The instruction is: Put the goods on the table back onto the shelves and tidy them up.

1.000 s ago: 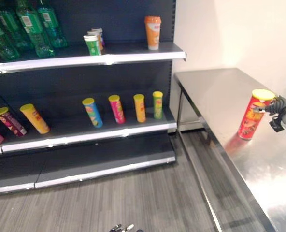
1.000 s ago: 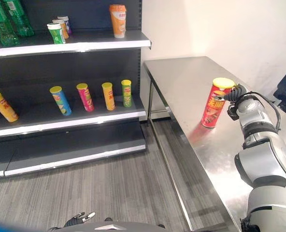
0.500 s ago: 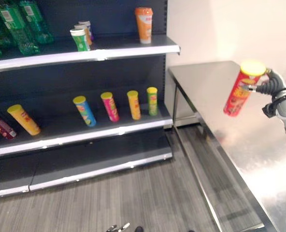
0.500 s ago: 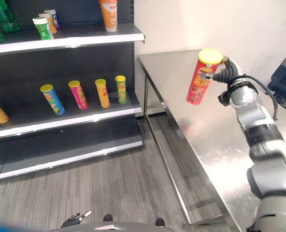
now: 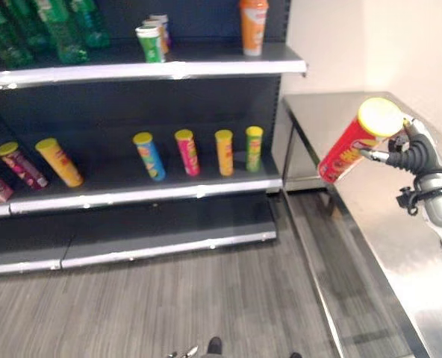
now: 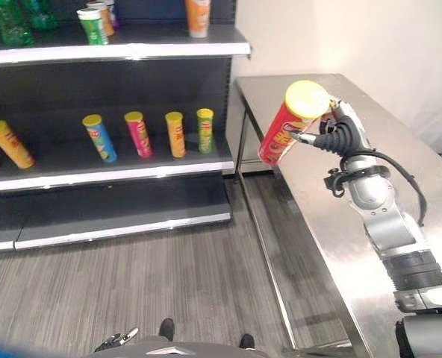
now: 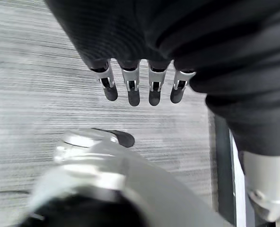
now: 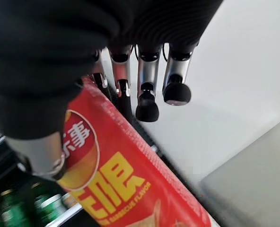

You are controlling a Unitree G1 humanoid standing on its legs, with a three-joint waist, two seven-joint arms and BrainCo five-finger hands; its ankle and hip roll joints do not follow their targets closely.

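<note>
While aloft, can point(image 5: 349, 148) off table point(image 5: 400, 246).

Bright, even indoor light. The steel surface point(image 5: 400, 246) shows pale glare, and the shelf edges point(image 5: 154, 71) gleam. Both wrist views blur close up.

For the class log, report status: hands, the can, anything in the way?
Right hand shut on red can, held tilted above table edge. Left hand open, idle over floor. Path to shelf looks clear.

seven chip cans point(image 5: 347, 150) (six shelved)
</note>
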